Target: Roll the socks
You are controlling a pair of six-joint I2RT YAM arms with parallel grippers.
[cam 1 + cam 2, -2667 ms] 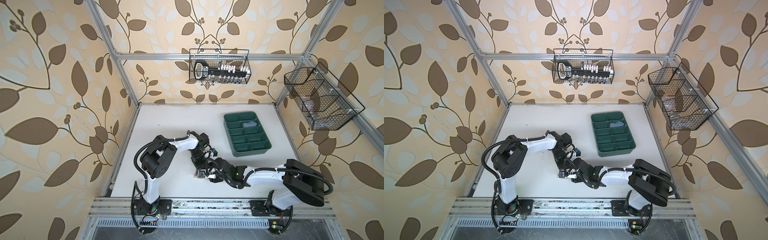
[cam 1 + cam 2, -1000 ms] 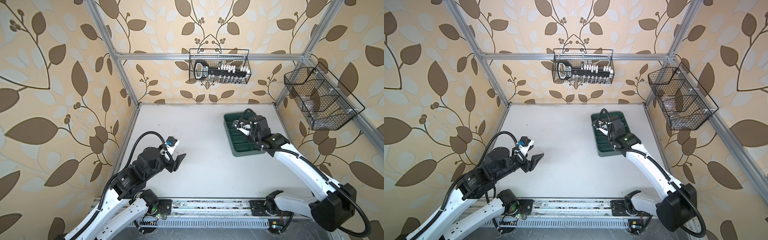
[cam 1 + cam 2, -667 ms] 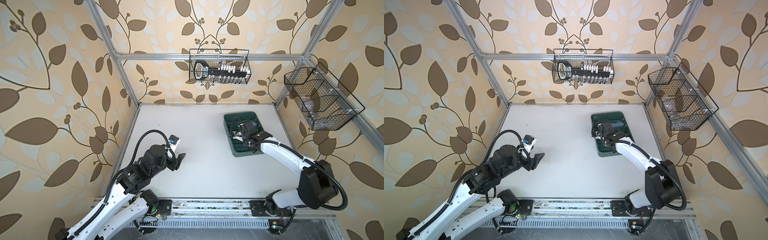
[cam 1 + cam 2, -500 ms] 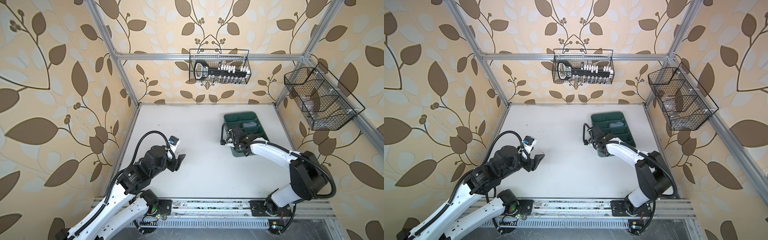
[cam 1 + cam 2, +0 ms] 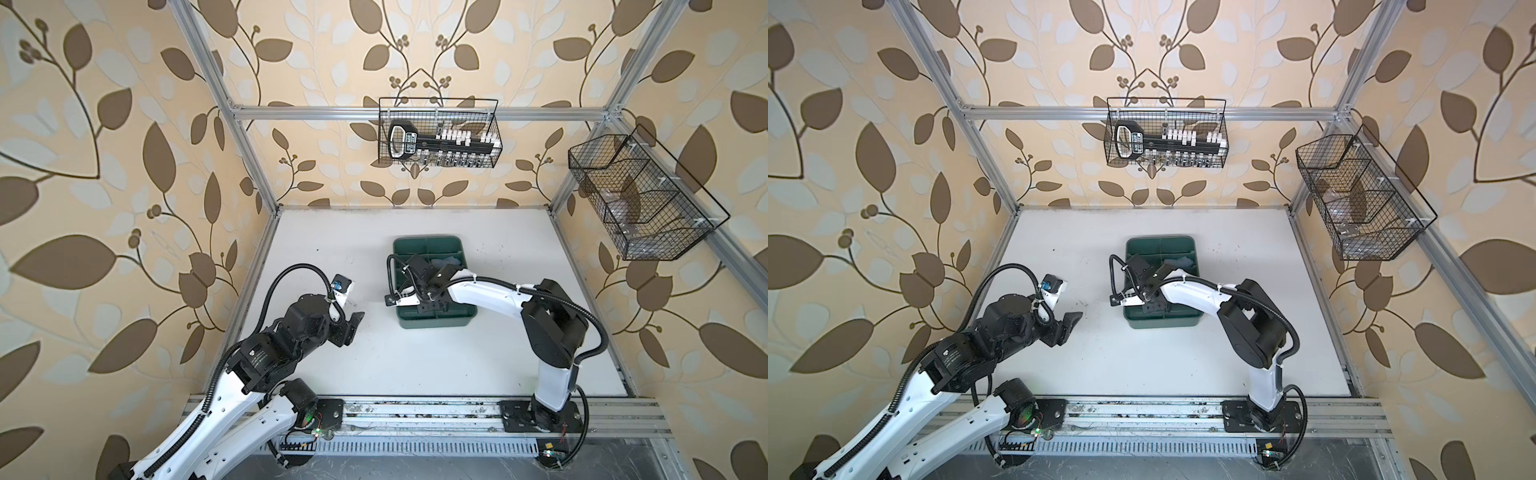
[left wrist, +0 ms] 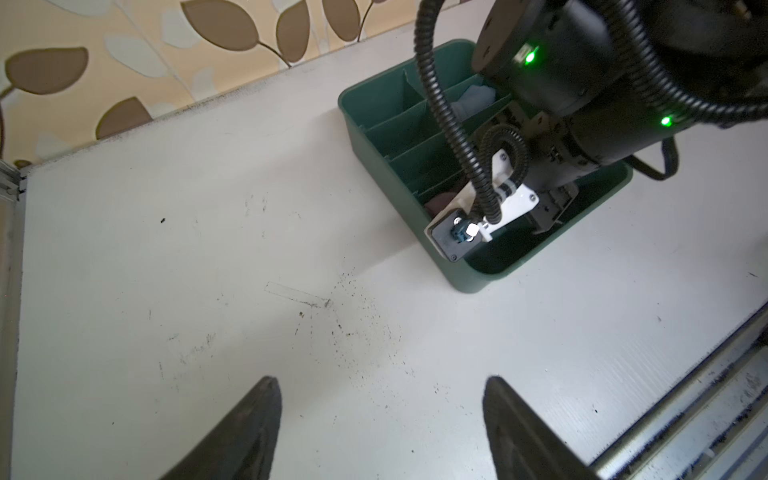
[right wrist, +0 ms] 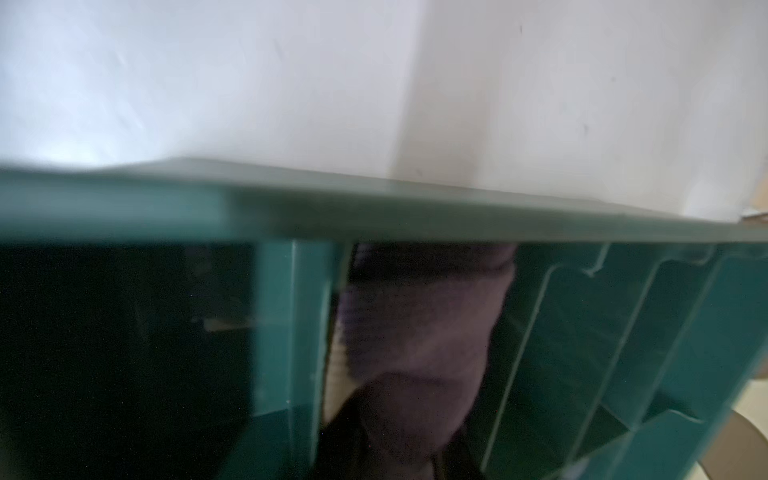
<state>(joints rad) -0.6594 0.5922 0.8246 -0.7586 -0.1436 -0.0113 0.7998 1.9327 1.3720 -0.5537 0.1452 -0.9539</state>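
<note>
- The right gripper (image 5: 1153,308) reaches down inside the green tray (image 5: 432,323). It seems clamped on the purple sock (image 7: 419,340) in a near-end compartment, though the close view is blurred.
- The grey-blue sock (image 5: 445,262) lies in a far compartment, apart from that gripper.
- The left gripper (image 6: 382,380) is spread wide and empty over the table (image 6: 208,249), well apart from the tray.

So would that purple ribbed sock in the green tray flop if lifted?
Probably floppy: the purple ribbed sock sits bunched inside the green divided plastic tray. Likely light, being soft knit. Its ribbing should resist slipping.
</note>
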